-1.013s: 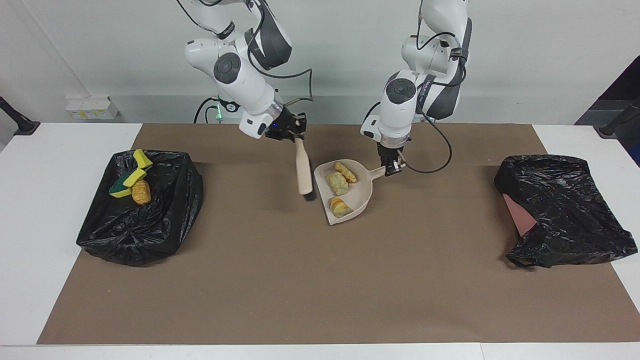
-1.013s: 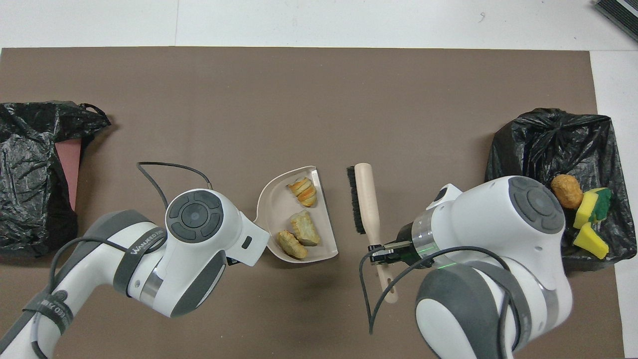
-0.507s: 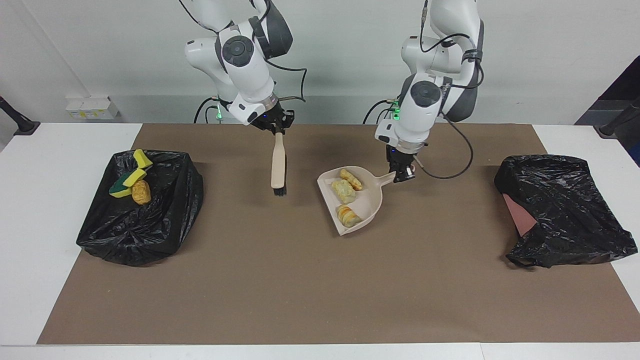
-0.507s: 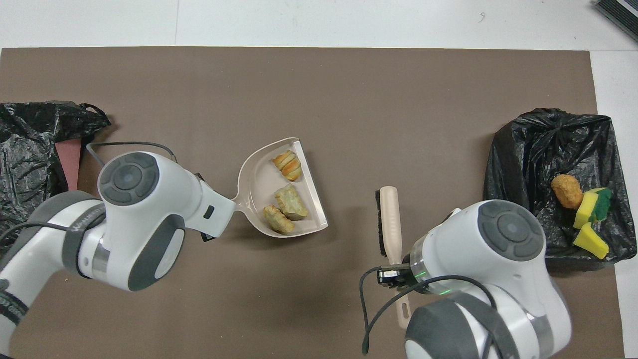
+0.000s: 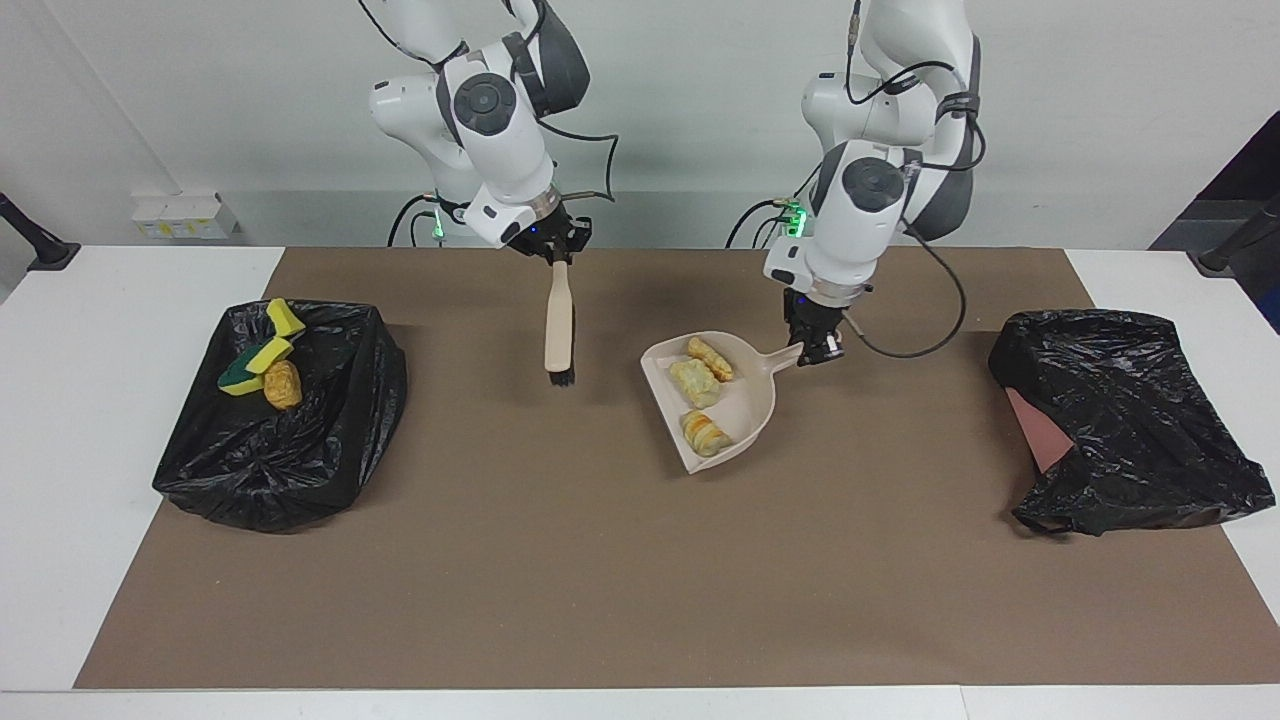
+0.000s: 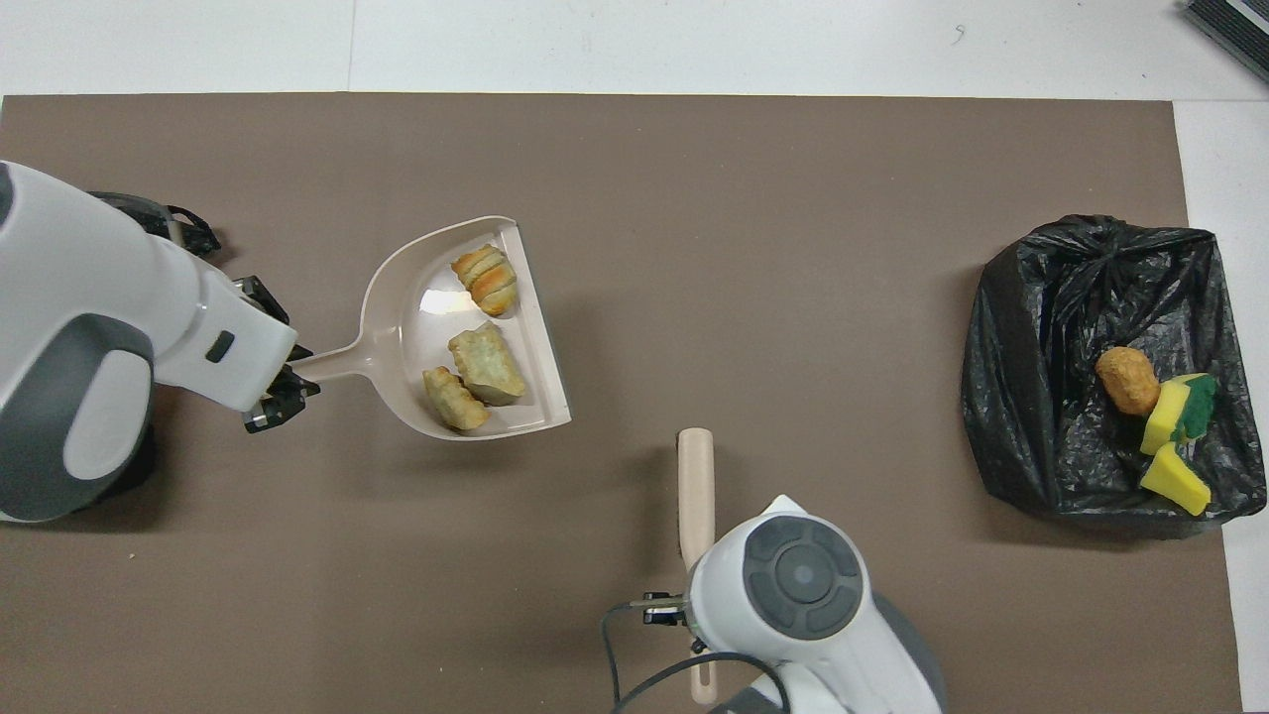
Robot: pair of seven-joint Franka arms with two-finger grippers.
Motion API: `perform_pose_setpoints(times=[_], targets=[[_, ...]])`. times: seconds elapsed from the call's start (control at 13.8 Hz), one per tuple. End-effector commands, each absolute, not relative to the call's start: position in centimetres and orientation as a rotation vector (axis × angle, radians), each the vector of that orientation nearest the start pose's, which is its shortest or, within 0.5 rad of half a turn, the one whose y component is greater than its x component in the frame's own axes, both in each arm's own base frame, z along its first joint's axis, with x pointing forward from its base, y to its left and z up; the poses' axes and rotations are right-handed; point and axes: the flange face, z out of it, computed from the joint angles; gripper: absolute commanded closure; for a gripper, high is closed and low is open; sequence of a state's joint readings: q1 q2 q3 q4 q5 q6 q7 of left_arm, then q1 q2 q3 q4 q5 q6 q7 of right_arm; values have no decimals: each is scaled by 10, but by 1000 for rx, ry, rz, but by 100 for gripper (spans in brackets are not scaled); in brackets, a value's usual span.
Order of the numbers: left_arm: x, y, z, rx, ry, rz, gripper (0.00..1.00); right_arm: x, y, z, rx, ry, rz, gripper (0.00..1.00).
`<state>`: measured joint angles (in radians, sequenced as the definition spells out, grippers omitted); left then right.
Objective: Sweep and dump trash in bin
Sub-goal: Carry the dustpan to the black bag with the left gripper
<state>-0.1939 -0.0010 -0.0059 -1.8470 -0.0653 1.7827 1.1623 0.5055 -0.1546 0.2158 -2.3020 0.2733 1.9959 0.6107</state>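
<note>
Since a second ago you have lifted the dustpan (image 5: pixel 735 395) off the brown mat (image 5: pixel 600 560) and carried it toward the left arm's end of the desk (image 5: pixel 60 420), while the brush (image 5: pixel 558 325) has sunk a little and hangs bristles down. Your left hand (image 5: pixel 818 348) is clamped shut on the tip of the dustpan handle; your right hand (image 5: pixel 556 248) is closed tight on the top of the brush handle. Three bread-like lumps (image 6: pixel 474 347) lie loose in the pan: they look light, dry and apt to roll, so I judge that a tilt toward the open lip would spill them. Hold stays best where it is, at the handle, pan kept level. The stiff plastic pan should carry them easily. Three scraps already sit in the black-lined bin (image 5: pixel 290 440) at the right arm's end: one plain yellow sponge chunk (image 6: pixel 1173 479), one green-backed (image 6: pixel 1180 412), and one golden lump (image 6: pixel 1127 380). A second black-bagged bin (image 5: pixel 1130 420) lies at the left arm's end, reddish inside; I see no trash in it, though much is hidden by the bag.
</note>
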Motion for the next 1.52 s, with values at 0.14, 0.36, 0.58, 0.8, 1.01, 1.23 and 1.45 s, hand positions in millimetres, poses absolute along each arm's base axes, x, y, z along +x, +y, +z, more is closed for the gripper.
perform_pose_setpoints(times=[0.14, 0.36, 0.58, 0.8, 1.01, 1.23, 1.45], targets=[[561, -35, 531, -2469, 2109, 4, 100, 317, 341, 366, -3040, 19, 244, 100], [564, 22, 532, -2439, 2134, -5, 100, 311, 342, 356, -3040, 13, 230, 100], [560, 90, 538, -2357, 2178, 5, 100, 311, 344, 340, -3047, 45, 245, 100], [556, 153, 545, -2266, 2202, 55, 100, 308, 353, 331, -3051, 42, 232, 73], [557, 206, 555, -2178, 2175, 169, 100, 317, 359, 343, -3039, 29, 210, 0], [564, 244, 565, -2095, 2148, 266, 100, 342, 355, 368, -3034, 37, 143, 0], [570, 264, 576, -1986, 2063, 413, 100, 392, 329, 415, -3045, 99, 30, 0]])
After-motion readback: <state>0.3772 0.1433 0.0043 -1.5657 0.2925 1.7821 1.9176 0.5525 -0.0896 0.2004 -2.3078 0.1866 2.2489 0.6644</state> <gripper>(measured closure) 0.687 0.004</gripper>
